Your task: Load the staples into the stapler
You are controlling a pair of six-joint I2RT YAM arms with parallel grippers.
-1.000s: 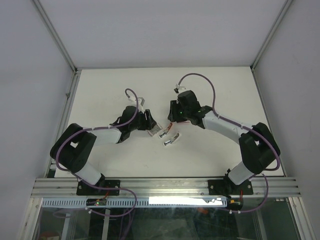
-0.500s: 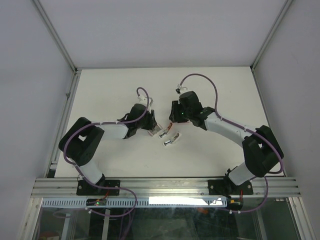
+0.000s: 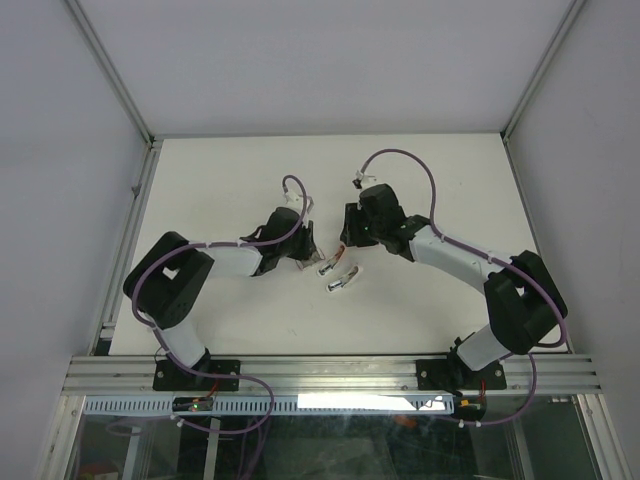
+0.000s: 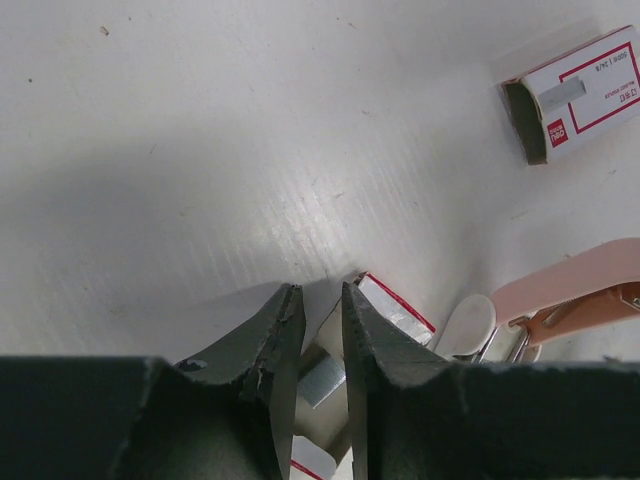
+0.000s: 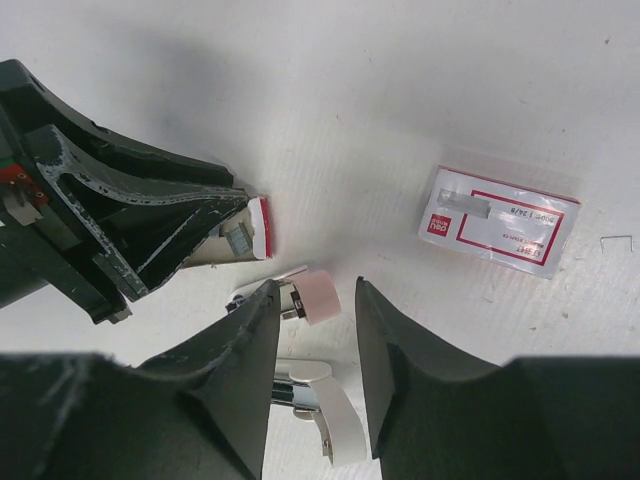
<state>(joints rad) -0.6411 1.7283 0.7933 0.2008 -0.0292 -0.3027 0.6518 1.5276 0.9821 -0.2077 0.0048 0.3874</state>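
The staples (image 4: 396, 306), a small red-and-white box with its tray of silvery staples showing, lie just left of the staplers. My left gripper (image 4: 320, 292) is down over the box, jaws drawn in narrow on it, and the tray shows in the slit between them. In the right wrist view the same box (image 5: 256, 226) sits between those dark fingers. Two staplers lie open side by side, one pink and one white. My right gripper (image 5: 316, 285) is open and straddles the pink end, with a gap at the right finger.
A second red-and-white staple box (image 5: 500, 228) lies flat to the right of the staplers and appears in the left wrist view (image 4: 585, 90) too. A loose staple (image 5: 618, 238) lies beyond it. White side walls (image 3: 120, 200) bound the table.
My left arm has reached further right toward the staplers, and its jaws have narrowed onto the staple box. The right arm has barely shifted.
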